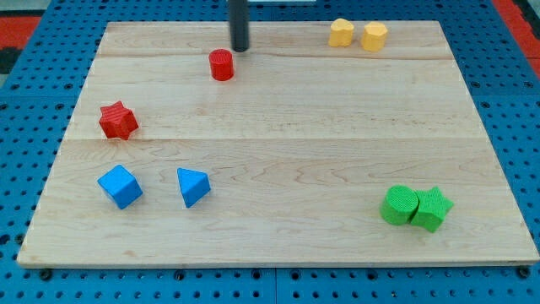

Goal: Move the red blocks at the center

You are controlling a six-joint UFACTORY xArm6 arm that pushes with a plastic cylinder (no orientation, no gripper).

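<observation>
Your tip (pixel 240 48) holds nothing, moving just above-right of the red cylinder (pixel 222 65) near the view's top; the red star (pixel 117 121) sits far left. Both look light, rigid, free-sliding; push each squarely on its outer face.

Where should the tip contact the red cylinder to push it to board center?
On the red cylinder, press the upper-left of its round side wall, pushing toward the view's lower right. My tip is just to its upper right, apart from it, so it probably must swing left first. Hit dead-centre, since the curved wall may slip sideways.
</observation>
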